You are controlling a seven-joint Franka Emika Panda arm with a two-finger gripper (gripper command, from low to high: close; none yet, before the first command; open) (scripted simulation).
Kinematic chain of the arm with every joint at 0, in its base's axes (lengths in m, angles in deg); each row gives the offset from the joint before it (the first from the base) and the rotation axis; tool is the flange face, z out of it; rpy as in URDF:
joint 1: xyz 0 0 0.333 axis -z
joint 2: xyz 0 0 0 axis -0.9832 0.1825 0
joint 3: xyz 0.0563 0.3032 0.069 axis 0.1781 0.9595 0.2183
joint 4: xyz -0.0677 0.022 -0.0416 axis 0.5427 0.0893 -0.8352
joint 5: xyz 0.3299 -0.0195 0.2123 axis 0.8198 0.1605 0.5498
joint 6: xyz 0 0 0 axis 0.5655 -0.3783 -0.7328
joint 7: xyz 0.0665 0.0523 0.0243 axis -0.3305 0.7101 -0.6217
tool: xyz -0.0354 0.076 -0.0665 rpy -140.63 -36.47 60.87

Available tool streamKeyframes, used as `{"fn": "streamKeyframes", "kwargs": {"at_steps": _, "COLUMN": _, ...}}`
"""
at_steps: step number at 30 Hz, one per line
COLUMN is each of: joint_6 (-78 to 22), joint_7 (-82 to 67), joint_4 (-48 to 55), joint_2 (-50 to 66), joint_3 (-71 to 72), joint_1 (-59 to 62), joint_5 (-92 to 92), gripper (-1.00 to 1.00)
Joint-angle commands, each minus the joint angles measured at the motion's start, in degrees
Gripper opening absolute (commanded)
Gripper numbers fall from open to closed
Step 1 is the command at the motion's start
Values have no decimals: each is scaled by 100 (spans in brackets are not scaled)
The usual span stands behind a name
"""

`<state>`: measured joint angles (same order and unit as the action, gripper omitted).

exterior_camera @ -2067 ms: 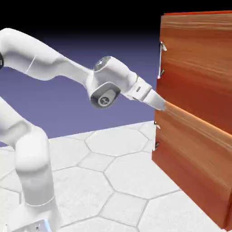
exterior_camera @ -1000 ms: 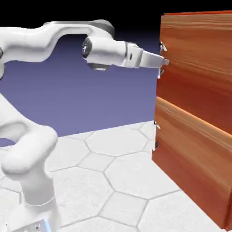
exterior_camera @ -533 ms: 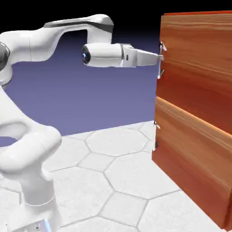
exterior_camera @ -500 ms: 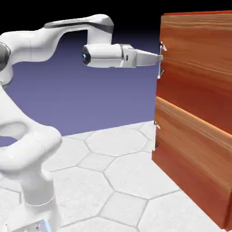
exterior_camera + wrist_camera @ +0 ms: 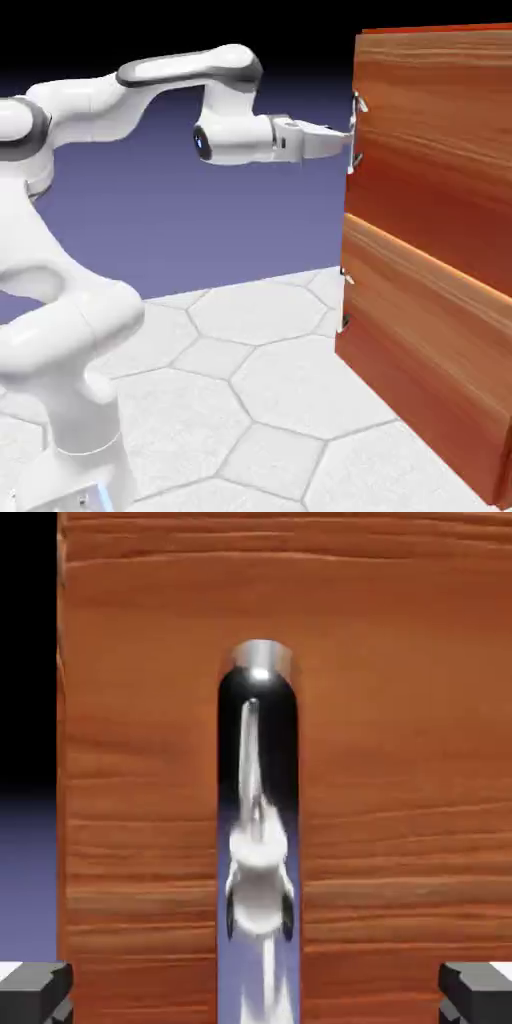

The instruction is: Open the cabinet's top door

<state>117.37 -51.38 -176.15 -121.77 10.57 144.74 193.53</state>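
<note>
Cabinet (image 5: 440, 250) first: it stands at the right side of the exterior view, a big box of red-brown wood with two front panels, one above the other, and both panels look closed, so nothing of its inside can be seen — what it holds I cannot tell. Its top door (image 5: 430, 120) is the upper panel, and it lies flat against the cabinet body with no visible gap.

On the edge of this door that is nearest to the arm sits the handle (image 5: 258, 832), a small shiny bar. In the hand view the bar runs up and down the picture, and this is the relation that matters: its long axis is upright, and it lies straight ahead of the gripper (image 5: 345, 135), midway between the two finger tips (image 5: 35, 990).

The jaws are spread wide and grasp nothing. One finger stands on each side of the bar, well apart from it, so a squeeze across the bar looks possible. I judge that the hand is just in front of the handle — whether it touches the metal already cannot be told.
</note>
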Motion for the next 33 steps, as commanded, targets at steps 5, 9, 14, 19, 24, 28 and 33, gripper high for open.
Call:
{"fn": "streamKeyframes", "kwargs": {"at_steps": 5, "joint_6": -85, "joint_7": -104, "joint_4": 82, "joint_2": 140, "joint_3": 74, "joint_1": 104, "joint_5": 15, "gripper": -100}}
{"fn": "streamKeyframes", "kwargs": {"at_steps": 9, "joint_6": -311, "joint_7": -491, "joint_4": -414, "joint_2": 355, "joint_3": -517, "joint_1": -728, "joint_5": 23, "gripper": -100}}
{"fn": "streamKeyframes", "kwargs": {"at_steps": 14, "joint_6": -499, "joint_7": -991, "joint_4": -910, "joint_2": 581, "joint_3": -1311, "joint_1": -1766, "joint_5": 31, "gripper": -100}}
{"fn": "streamKeyframes", "kwargs": {"at_steps": 19, "joint_6": -644, "joint_7": -1230, "joint_4": -1370, "joint_2": 675, "joint_3": -2139, "joint_1": -2804, "joint_5": -161, "gripper": -100}}
{"fn": "streamKeyframes", "kwargs": {"at_steps": 24, "joint_6": -835, "joint_7": -900, "joint_4": -1944, "joint_2": 515, "joint_3": -2978, "joint_1": -3843, "joint_5": -825, "gripper": -100}}
{"fn": "streamKeyframes", "kwargs": {"at_steps": 28, "joint_6": -970, "joint_7": -586, "joint_4": -2419, "joint_2": 293, "joint_3": -3671, "joint_1": -4673, "joint_5": -1436, "gripper": -100}}
{"fn": "streamKeyframes", "kwargs": {"at_steps": 33, "joint_6": -1099, "joint_7": -134, "joint_4": -3031, "joint_2": -111, "joint_3": -4565, "joint_1": -5712, "joint_5": -2330, "gripper": -100}}
